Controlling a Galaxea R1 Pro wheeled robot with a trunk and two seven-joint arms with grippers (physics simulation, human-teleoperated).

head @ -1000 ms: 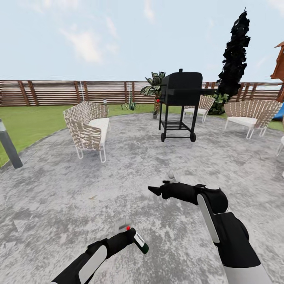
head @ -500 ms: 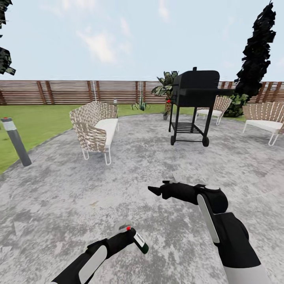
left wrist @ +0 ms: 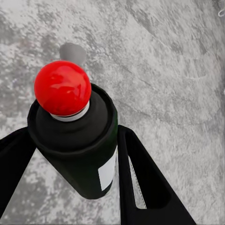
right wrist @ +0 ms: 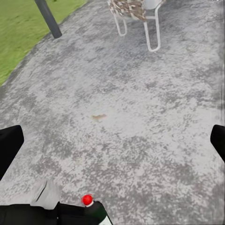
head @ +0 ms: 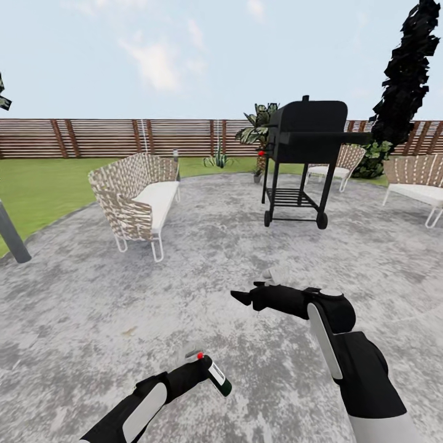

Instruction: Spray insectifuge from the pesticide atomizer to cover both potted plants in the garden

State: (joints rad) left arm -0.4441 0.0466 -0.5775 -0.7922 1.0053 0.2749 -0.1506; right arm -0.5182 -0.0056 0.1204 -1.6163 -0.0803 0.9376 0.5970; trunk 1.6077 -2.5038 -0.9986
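The garden [head: 49, 184] lay ahead, its grey stone paving [head: 203, 271] bounded by lawn and a brown slat fence [head: 104, 136]. The left gripper [left wrist: 75, 159] had its jaws pinched on the pesticide atomizer [left wrist: 77, 140], one dark finger against each side of the bottle, red cap outward. In the head view the atomizer [head: 215, 376] was held low over the paving, well short of the black grill [head: 301, 157]. The right gripper [head: 241, 298] had its jaws spread wide, with nothing between them. A wicker sofa [head: 135, 200] stood to the left of the grill. A potted plant [head: 257, 175] sat just behind the grill's left leg.
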